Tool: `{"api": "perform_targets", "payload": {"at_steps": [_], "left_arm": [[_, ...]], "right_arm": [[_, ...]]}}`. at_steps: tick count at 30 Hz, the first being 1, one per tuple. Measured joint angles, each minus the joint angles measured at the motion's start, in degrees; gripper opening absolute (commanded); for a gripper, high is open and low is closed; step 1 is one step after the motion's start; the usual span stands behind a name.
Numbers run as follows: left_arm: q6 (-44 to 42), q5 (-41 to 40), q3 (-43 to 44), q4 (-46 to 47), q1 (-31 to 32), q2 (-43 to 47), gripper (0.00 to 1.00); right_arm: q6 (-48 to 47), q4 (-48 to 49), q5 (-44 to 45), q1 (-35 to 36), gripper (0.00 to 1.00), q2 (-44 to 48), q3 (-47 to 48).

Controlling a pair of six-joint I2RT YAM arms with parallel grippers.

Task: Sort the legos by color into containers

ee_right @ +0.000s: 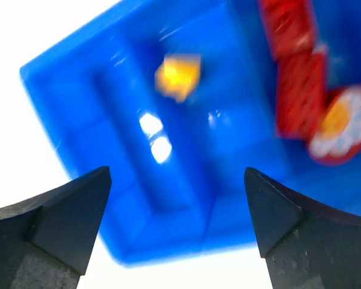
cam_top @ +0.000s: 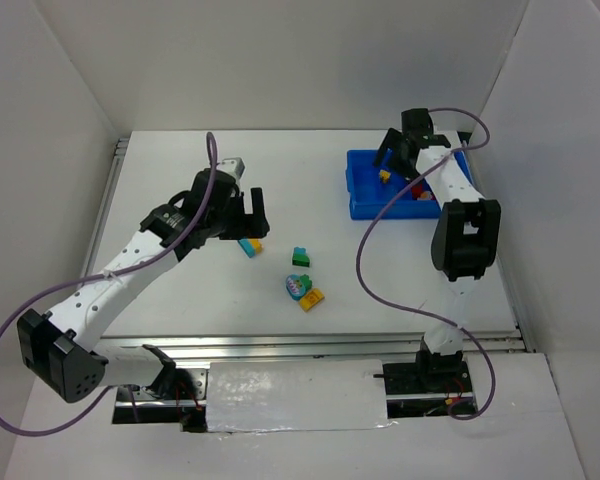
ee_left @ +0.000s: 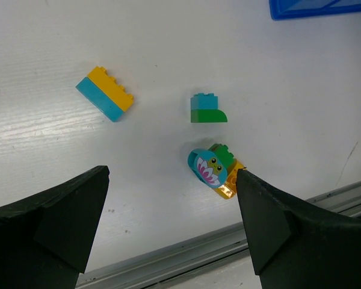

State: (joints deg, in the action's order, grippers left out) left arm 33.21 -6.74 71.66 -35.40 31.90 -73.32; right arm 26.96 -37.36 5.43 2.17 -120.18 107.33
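My right hand (ee_right: 175, 180) hangs spread and empty over the blue tray (ee_right: 78, 102). A yellow lego (ee_right: 177, 75) shows, blurred, in its own compartment, kept apart from the red legos (ee_right: 298, 78) next door. My left hand (ee_left: 171, 173) hovers spread above the counter (ee_left: 289, 90), framing the yellow-and-cyan lego (ee_left: 105, 93), the green-and-cyan lego (ee_left: 207, 108) and a face-printed cluster (ee_left: 207, 167), probably my next picks.

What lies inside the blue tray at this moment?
A yellow brick lies in one compartment; red bricks and a red piece with a white flower lie in another. The right arm covers part of the tray from above.
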Motion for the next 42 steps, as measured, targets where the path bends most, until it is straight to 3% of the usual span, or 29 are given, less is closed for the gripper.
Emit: {"api": "perform_targets", "payload": {"at_steps": [4,10,15,21,30,37,42], "left_arm": [[1.44,-2.49,0.63,-1.42,-0.22,-1.60,0.99],[7.15,-9.90,0.39,-5.70,-1.16,-2.19,0.99],[12.33,-13.62,-2.93,-7.19,-2.47,0.94,1.00],[15.08,-15.02,-6.93,-8.13,-2.69,7.39,1.00],[14.97,-9.03,-14.62,-6.29,-2.84,12.87,1.00],[13.53,-2.10,-18.10,-2.54,-2.84,14.95,0.99],[11.96,0.63,-18.08,-0.17,-2.84,14.45,1.00]], "right_arm": [[0.90,-0.79,-0.02,5.55,1.00,10.86,-9.86],[2.60,2.32,-2.56,24.33,1.00,28.44,-24.09],[4.57,5.25,-6.60,35.41,0.95,32.76,-37.20],[7.34,3.48,-4.22,41.18,0.94,29.57,-39.89],[2.47,10.84,-8.68,46.42,0.97,42.66,-61.22],[-3.85,15.87,-7.34,46.42,0.97,40.74,-62.31],[-7.50,17.31,-6.12,46.45,0.97,34.12,-59.84]]}}
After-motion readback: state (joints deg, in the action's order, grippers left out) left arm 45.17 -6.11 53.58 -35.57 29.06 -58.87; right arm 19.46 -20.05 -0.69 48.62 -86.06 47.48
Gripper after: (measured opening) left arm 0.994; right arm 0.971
